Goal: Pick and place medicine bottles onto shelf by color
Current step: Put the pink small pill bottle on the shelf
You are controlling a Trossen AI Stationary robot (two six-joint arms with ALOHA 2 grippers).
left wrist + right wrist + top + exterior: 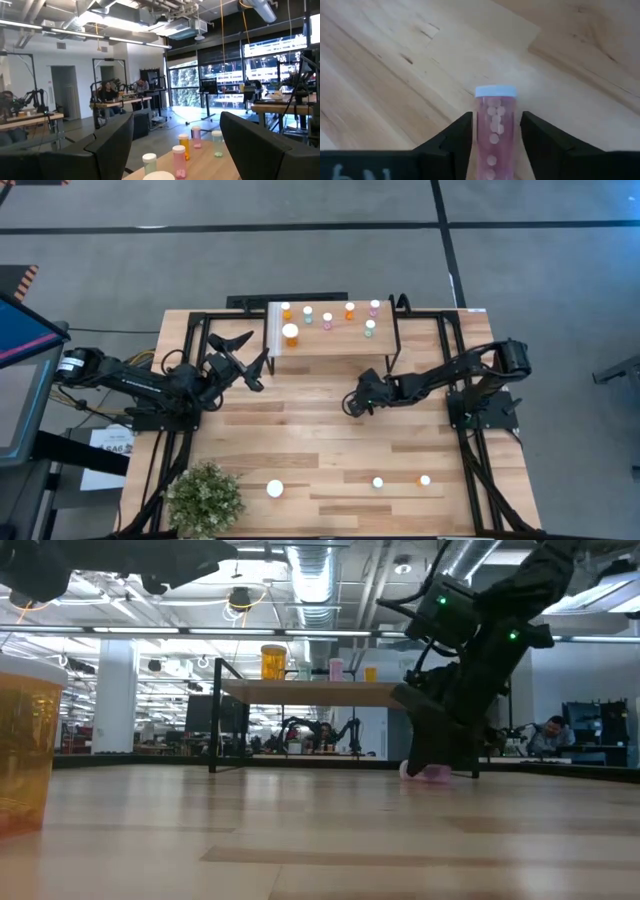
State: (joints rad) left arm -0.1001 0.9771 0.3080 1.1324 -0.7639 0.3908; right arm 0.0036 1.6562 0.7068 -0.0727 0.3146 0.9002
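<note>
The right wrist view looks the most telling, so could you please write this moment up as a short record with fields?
right gripper: low over the tabletop, in front of the shelf
between its fingers: pink bottle with white cap, lying on the wood
grip: fingers close on both sides; contact cannot be told
left gripper: open, raised near the shelf's left end
on shelf: several small bottles, one larger orange bottle

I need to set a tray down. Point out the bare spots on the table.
Bare wood lies mid-table, between the shelf and the plant. Crowded: the shelf top with its bottles, and the near edge by the loose bottles.
</note>
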